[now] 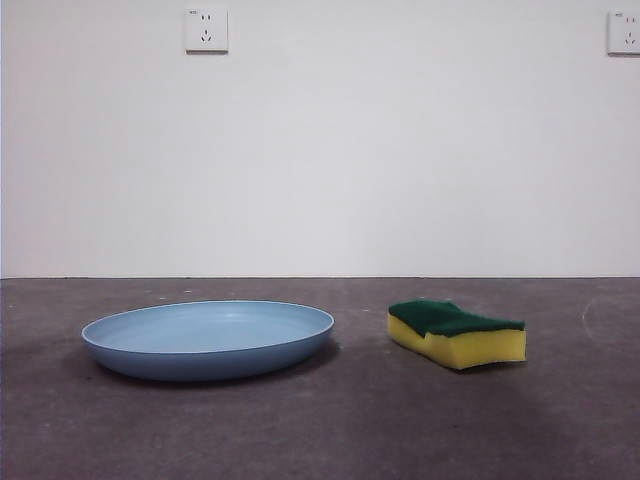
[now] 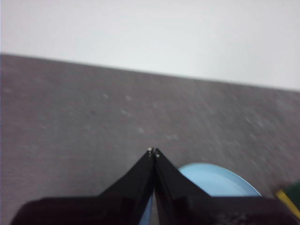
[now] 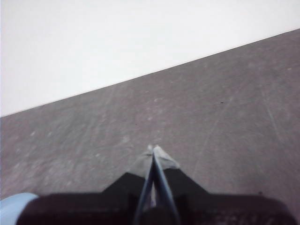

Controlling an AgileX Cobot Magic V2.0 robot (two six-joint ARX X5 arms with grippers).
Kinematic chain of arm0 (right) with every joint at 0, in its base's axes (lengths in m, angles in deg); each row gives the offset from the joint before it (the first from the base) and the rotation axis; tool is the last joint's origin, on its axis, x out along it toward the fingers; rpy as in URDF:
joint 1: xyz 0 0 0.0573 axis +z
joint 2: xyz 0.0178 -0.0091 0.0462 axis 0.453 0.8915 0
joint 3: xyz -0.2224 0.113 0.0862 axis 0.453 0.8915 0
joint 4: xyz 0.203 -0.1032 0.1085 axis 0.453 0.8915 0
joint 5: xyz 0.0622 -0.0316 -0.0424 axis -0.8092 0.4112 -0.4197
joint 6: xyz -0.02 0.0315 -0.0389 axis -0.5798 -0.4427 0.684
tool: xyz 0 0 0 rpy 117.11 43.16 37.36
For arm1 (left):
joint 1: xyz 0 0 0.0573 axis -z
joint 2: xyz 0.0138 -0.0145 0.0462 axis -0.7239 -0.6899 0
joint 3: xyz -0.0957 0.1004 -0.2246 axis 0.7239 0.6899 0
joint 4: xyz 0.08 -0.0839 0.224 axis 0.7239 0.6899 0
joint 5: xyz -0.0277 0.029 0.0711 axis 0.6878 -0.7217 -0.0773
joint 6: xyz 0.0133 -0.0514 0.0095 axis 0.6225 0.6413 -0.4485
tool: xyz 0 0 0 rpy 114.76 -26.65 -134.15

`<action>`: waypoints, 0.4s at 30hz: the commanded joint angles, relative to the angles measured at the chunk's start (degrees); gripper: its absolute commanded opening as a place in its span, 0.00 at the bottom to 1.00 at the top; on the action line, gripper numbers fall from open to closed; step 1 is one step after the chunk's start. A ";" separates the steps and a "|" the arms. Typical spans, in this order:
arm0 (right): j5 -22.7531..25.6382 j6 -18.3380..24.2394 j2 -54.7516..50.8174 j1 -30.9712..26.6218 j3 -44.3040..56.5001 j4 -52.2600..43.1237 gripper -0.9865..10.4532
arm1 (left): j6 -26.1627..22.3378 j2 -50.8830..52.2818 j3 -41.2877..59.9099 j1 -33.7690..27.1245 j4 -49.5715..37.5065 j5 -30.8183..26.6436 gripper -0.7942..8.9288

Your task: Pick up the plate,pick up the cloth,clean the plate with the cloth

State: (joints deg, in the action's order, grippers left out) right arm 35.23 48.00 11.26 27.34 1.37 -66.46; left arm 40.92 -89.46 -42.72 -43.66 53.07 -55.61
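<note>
On the dark grey table [image 1: 320, 430], seen from the front, a wide, round, light-blue plastic plate [image 1: 208, 338] lies flat on the left side. To its right, apart from it with a gap of bare table between them, lies a small yellow foam sponge with a dark green scrubbing top and wavy sides [image 1: 456, 333]; this sponge is the cloth. It lies flat with the green side up. Behind both things is a white wall [image 1: 320, 150] with one white power socket [image 1: 206, 30] up high and part of another [image 1: 624, 32] at the right edge. No arm shows in this view.

From the left wrist, the left gripper [image 2: 153, 152] has its two black jaws pressed together at the tips, with nothing between them. It is up over the table. Part of the blue plate [image 2: 215, 180] shows just past the jaws, and a small bit of the yellow and green sponge [image 2: 290, 199] shows at the picture's edge. The picture is a bit blurry.

From the right wrist, the right gripper [image 3: 153, 150] also has its jaws closed tight together and holds nothing. It is over bare grey table. A small bit of the blue plate [image 3: 14, 206] shows in one corner
</note>
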 commanded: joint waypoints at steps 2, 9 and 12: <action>-5.57 4.61 8.35 0.13 -7.41 3.74 0.09 | -4.26 -10.01 -6.64 -0.20 5.73 4.61 0.08; -18.58 10.32 23.54 0.13 -20.41 14.97 0.09 | -5.25 -23.06 -14.75 -0.15 12.44 8.09 0.08; -22.21 10.32 28.87 0.13 -23.98 17.57 0.09 | -5.22 -26.47 -15.56 -0.13 11.76 11.98 0.11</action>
State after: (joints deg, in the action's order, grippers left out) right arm 13.76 57.22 39.04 27.34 -22.06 -49.21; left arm 36.57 -115.21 -58.29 -43.66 65.07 -44.83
